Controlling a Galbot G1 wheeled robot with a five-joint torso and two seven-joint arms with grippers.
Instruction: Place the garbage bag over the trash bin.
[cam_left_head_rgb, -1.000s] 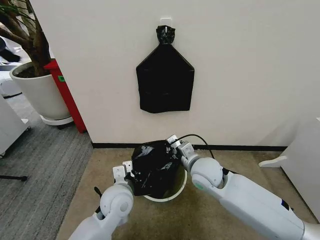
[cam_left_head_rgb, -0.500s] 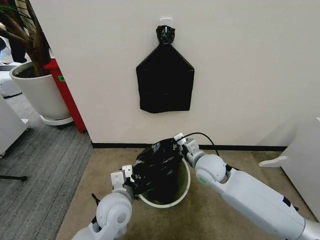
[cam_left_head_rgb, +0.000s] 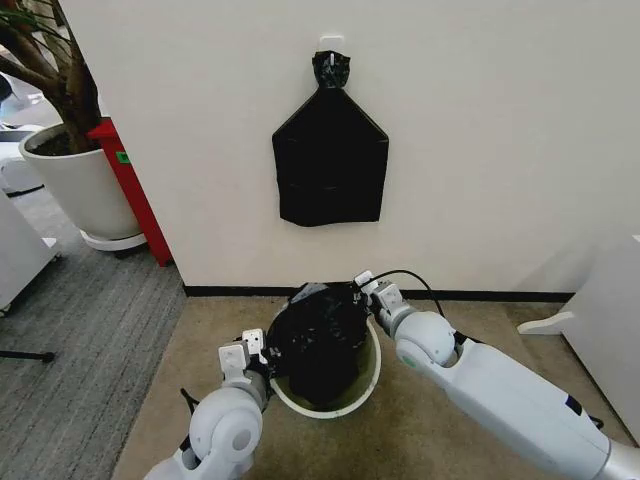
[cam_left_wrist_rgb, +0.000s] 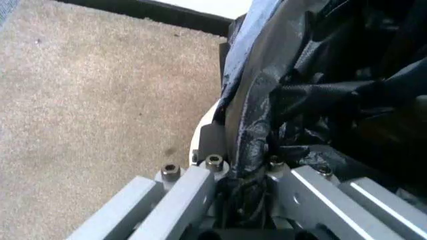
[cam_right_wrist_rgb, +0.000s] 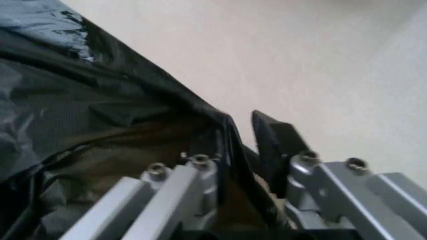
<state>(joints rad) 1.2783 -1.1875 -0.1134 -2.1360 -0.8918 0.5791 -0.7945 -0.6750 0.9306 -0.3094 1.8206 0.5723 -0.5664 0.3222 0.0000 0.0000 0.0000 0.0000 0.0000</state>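
The cream-white trash bin (cam_left_head_rgb: 355, 398) stands on the carpet close to the wall. The glossy black garbage bag (cam_left_head_rgb: 318, 340) hangs crumpled into its mouth, stretched between both grippers. My left gripper (cam_left_head_rgb: 262, 362) sits at the bin's near-left rim, shut on the bag's edge; the left wrist view shows the garbage bag (cam_left_wrist_rgb: 267, 115) pinched in the left gripper (cam_left_wrist_rgb: 243, 167) beside a sliver of the trash bin (cam_left_wrist_rgb: 205, 131). My right gripper (cam_left_head_rgb: 362, 290) is opening around the far-right edge by the wall, and the right wrist view shows the garbage bag (cam_right_wrist_rgb: 100, 115) between the right gripper's parted fingers.
A flat black bundle (cam_left_head_rgb: 330, 165) hangs on the wall above the bin. A large white plant pot (cam_left_head_rgb: 80, 190) and a red panel (cam_left_head_rgb: 135, 195) stand at the left. White furniture (cam_left_head_rgb: 605, 330) stands at the right. Beige carpet surrounds the bin.
Both grippers have spread a little and lowered the bag, which now sits deeper in the bin. More of the bin's rim shows around it.
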